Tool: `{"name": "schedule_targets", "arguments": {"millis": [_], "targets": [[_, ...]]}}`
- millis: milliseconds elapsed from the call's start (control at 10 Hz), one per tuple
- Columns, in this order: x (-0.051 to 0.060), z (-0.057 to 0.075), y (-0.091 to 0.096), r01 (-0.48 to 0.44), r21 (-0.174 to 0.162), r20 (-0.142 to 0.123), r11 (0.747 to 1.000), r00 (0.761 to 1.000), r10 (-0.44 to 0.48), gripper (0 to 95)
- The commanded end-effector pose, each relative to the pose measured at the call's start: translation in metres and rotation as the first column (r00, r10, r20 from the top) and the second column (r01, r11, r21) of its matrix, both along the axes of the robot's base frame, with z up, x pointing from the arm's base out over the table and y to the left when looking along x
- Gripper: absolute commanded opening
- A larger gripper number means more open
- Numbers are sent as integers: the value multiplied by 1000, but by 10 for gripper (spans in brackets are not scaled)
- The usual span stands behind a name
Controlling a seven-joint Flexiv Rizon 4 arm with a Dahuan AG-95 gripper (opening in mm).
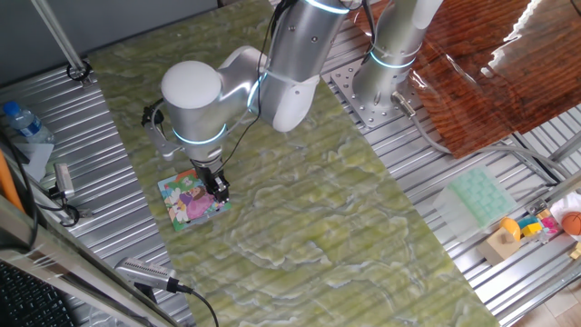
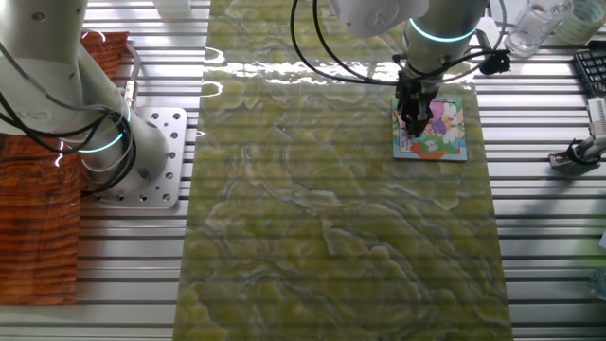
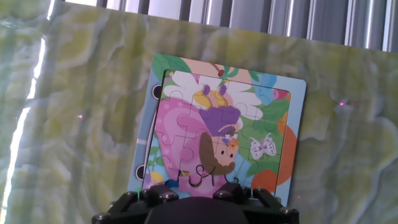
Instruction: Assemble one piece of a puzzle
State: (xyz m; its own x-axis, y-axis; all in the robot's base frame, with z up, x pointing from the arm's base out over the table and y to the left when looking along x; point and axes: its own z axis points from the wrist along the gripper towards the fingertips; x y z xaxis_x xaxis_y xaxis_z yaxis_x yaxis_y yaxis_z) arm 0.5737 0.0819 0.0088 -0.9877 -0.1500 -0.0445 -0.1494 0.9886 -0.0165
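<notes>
The puzzle is a small square board with a teal border and a pink, white and green cartoon picture, lying on the green mat. It also shows in the other fixed view and sits in the middle of the hand view. My gripper is down on the board's edge nearest the arm, and it shows in the other fixed view too. Its fingers stand close together. The piece is hidden between or under the fingers. In the hand view the black gripper body covers the board's lower edge.
The marbled green mat covers the table's middle, with ribbed metal on both sides. A pale green tray and small toys lie at the right. A bottle and cables lie at the left. A second arm's base stands on a plate.
</notes>
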Motion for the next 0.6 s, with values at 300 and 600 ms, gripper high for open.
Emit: {"name": "schedule_targets", "arguments": {"millis": [300,600], "targets": [[0,2,0,5,5,0,1000,1000,-5,190],[-1,3,-1,9,0,4,1000,1000,-9,190]]}}
